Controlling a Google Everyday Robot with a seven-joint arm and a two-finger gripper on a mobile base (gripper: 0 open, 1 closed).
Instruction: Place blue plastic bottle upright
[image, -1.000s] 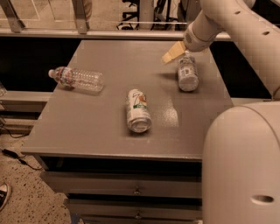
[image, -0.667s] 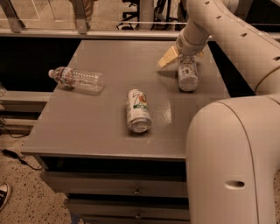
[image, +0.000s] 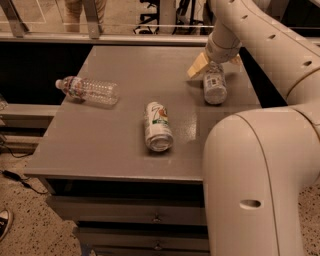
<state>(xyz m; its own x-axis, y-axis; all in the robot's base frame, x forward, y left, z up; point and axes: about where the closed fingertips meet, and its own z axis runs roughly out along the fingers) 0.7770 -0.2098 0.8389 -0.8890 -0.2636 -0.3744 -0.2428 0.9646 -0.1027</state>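
1. The grey worktop (image: 115, 160) carries three things, all lying on their sides and well apart.
2. A clear ribbed bottle (image: 89, 90) lies at the left.
3. A white-green can (image: 158, 126) lies mid-worktop.
4. The blue plastic bottle (image: 215, 86) lies at the right rear.
5. The gripper (image: 216, 63) sits low over that bottle's far end, fingers spread either side.

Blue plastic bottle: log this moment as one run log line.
blue plastic bottle: lying on its side, far right of table | gripper: over its far end | upright: not yet
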